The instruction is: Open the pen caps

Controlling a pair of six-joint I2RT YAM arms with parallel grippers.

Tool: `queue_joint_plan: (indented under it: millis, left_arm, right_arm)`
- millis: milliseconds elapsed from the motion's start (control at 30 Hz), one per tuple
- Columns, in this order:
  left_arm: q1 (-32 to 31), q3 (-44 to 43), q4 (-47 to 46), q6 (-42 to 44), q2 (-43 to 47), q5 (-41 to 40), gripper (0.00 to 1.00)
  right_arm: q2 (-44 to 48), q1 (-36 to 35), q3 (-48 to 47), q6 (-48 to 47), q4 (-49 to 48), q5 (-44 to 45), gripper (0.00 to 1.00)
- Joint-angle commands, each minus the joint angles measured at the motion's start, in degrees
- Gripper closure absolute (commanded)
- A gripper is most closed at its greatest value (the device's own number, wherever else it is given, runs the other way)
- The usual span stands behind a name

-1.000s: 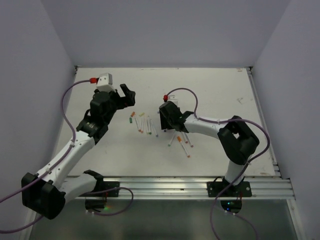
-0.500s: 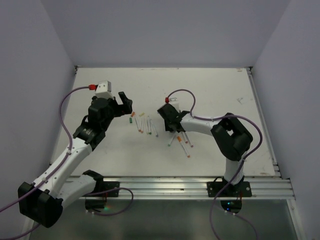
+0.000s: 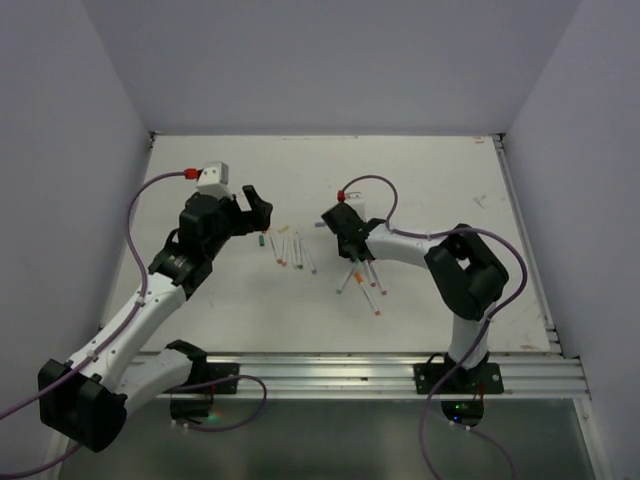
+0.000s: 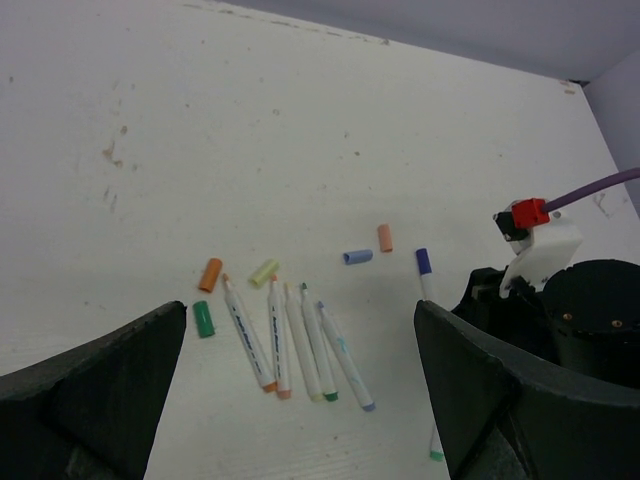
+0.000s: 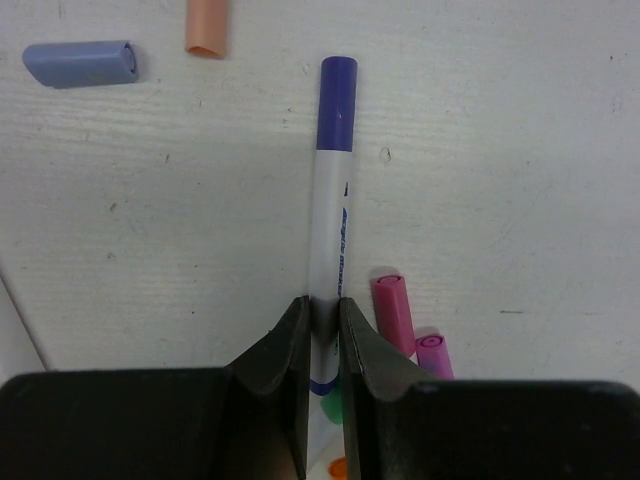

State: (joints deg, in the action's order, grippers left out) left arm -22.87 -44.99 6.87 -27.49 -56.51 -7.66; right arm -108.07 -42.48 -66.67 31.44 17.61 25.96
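**A:** Right claw is pinched tight on the white pen, low on the barrel and far from the purple cap. That's a long lever. An off-axis pull likely pivots the pen in the jaws or slides it through.

**B:** Left claw?

**A:** Spread wide and holding nothing. It hangs over the row of uncapped pens, well apart from that cap.

**B:** Other risks?

**A:** Pink pieces sit just beside the right claw (caps or capped ends, can't tell) and could get dragged along. Also can't tell whether the pen is off the surface.

**B:** How's the cap look?

**A:** Seated on the pen's far end, short, smooth, deep purple. A blue cap and a peach cap lie loose to the left of it.
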Motion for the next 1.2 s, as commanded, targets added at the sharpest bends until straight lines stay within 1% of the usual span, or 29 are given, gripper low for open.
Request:
queue_joint_plan:
  millis: [0, 133, 200, 367, 400, 600, 700, 767, 833, 967, 1033, 1067, 1100, 1167]
  left_arm:
    - [0.37, -0.18, -2.3, -1.52, -0.96, 4.04, 0.0]
    - [0.37, -1.24, -3.62, -3.71, -2.46, 8.09, 0.0]
    - [0.37, -1.76, -4.58, -5.47, -3.16, 11.16, 0.0]
    - [0.37, -3.08, -5.82, -9.68, -5.97, 15.56, 0.0]
    - [0.37, -3.17, -8.78, -10.13, -6.59, 16.96, 0.0]
    - [0.29, -5.54, -13.71, -15.31, -13.52, 22.76, 0.01]
    - [0.11, -6.86, -15.75, -18.39, -17.12, 23.66, 0.04]
    - [-0.24, -8.44, -15.14, -19.18, -19.33, 23.13, 0.05]
    - [-1.21, -10.02, -15.13, -19.62, -21.97, 21.99, 0.12]
    - [-3.4, -12.66, -14.87, -19.97, -25.31, 19.97, 0.21]
    - [-4.37, -13.54, -14.87, -20.15, -26.72, 18.74, 0.29]
    - [-4.98, -13.72, -14.87, -20.33, -26.98, 18.13, 0.3]
    - [-5.34, -14.07, -14.87, -20.5, -27.59, 17.42, 0.36]
    - [-5.6, -14.16, -14.87, -20.59, -27.78, 16.89, 0.38]
  right_arm:
    - [3.12, 0.38, 1.28, -1.47, -3.27, -0.47, 1.0]
    - [8.12, 0.29, 3.3, -3.31, -7.05, -1.69, 1.0]
    - [10.06, 0.38, 5.06, -4.89, -10.04, -3.1, 1.0]
    - [17.35, 0.38, 9.18, -8.32, -16.19, -7.58, 1.0]
    - [18.24, 0.29, 9.8, -8.5, -16.9, -8.19, 1.0]
    - [25.35, -0.94, 14.81, -12.28, -24.1, -14.79, 1.0]
    - [27.38, -2.43, 16.75, -14.04, -27.09, -16.81, 1.0]
    - [28.61, -3.48, 17.02, -14.91, -27.8, -17.08, 1.0]
    - [28.88, -3.84, 16.93, -15.35, -27.89, -17.86, 1.0]
    - [29.06, -5.24, 17.02, -16.15, -28.77, -18.66, 1.0]
    - [28.88, -5.77, 16.84, -16.32, -28.86, -18.84, 1.0]
    - [28.71, -5.95, 16.67, -16.32, -28.77, -18.75, 1.0]
    - [28.71, -6.04, 16.66, -16.5, -28.77, -18.75, 1.0]
    - [28.53, -6.3, 16.49, -16.76, -28.85, -18.66, 1.0]
